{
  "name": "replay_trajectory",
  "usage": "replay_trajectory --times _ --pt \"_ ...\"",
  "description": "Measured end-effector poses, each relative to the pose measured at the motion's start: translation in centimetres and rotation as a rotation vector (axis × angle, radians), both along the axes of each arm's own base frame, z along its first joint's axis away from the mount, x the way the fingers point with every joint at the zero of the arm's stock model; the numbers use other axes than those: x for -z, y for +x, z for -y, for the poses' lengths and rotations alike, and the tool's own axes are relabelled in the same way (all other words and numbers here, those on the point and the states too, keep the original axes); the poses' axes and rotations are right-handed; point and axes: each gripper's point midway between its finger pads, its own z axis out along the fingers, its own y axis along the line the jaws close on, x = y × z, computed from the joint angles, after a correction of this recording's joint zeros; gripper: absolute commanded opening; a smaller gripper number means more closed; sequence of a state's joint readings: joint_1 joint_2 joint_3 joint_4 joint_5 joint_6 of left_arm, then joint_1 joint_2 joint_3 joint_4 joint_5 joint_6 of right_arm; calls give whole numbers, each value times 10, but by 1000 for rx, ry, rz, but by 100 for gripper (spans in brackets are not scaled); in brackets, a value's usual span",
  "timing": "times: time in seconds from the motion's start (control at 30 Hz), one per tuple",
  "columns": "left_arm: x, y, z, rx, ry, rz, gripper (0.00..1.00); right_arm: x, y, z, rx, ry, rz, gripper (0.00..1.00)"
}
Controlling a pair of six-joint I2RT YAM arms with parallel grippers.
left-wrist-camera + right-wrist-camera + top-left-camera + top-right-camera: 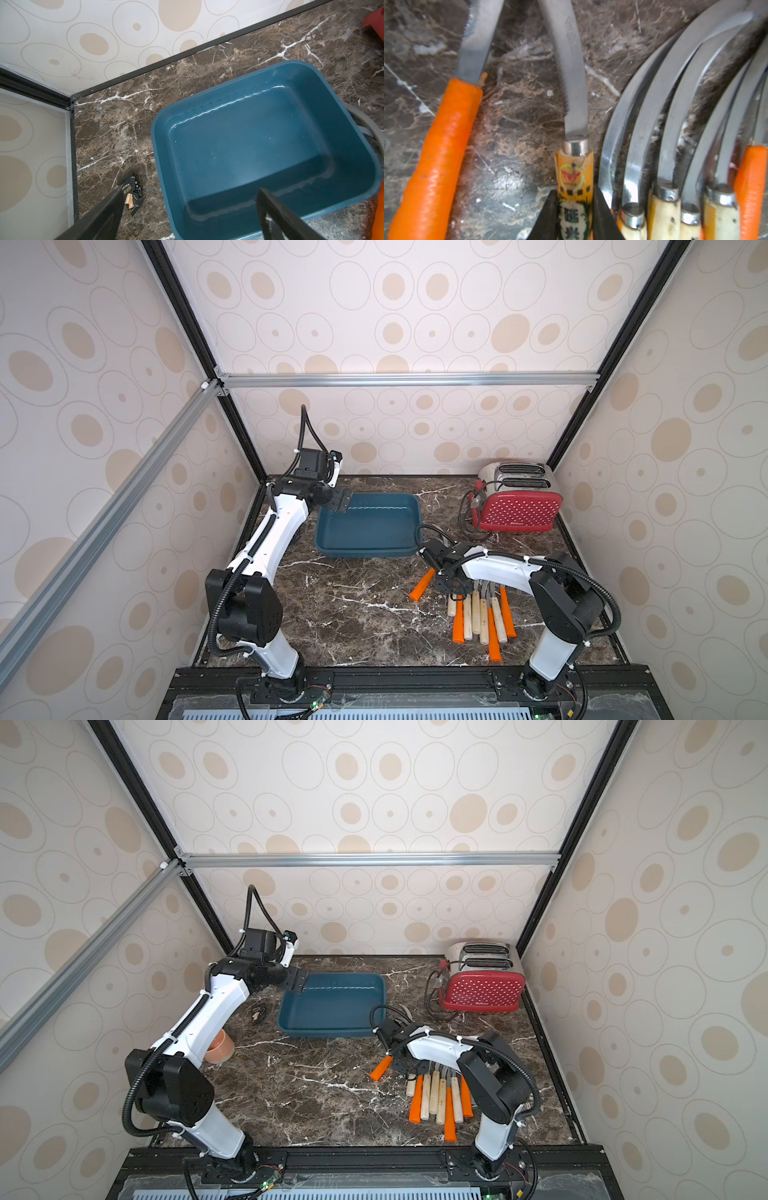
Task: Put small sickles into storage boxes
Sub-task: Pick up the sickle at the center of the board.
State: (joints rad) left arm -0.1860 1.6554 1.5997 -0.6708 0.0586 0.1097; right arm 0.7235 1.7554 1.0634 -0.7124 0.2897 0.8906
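The tray (365,551) is teal, sickle handles (483,622) orange or pale wood, toaster (519,510) red, white-dotted.

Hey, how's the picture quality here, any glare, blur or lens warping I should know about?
Left wrist view: a bright wavy reflection runs along the foot of the tray's far inner wall, the rest sharp. Right wrist view: the blades look soft and glary; the label on the wooden handle is crisper. Both top views: the wide lens splays the frame posts outward, lighting even.

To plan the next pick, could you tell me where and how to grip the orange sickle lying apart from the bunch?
Take the orange sickle mid-handle from above, pinching across it: the handle is thick and straight, with bare table either side; the blade is thin and flat.
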Motion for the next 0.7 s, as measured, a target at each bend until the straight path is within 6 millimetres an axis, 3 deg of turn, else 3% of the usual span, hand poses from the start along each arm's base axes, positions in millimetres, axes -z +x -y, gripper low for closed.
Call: replay_trajectory --times 0.43,0.7 --pt "1 -2 5 22 -22 -10 99 -24 9 2 -71 -34 -37 0" --pt "1 -3 8 34 -34 -12 99 -27 1 21 -84 -106 -91 0"
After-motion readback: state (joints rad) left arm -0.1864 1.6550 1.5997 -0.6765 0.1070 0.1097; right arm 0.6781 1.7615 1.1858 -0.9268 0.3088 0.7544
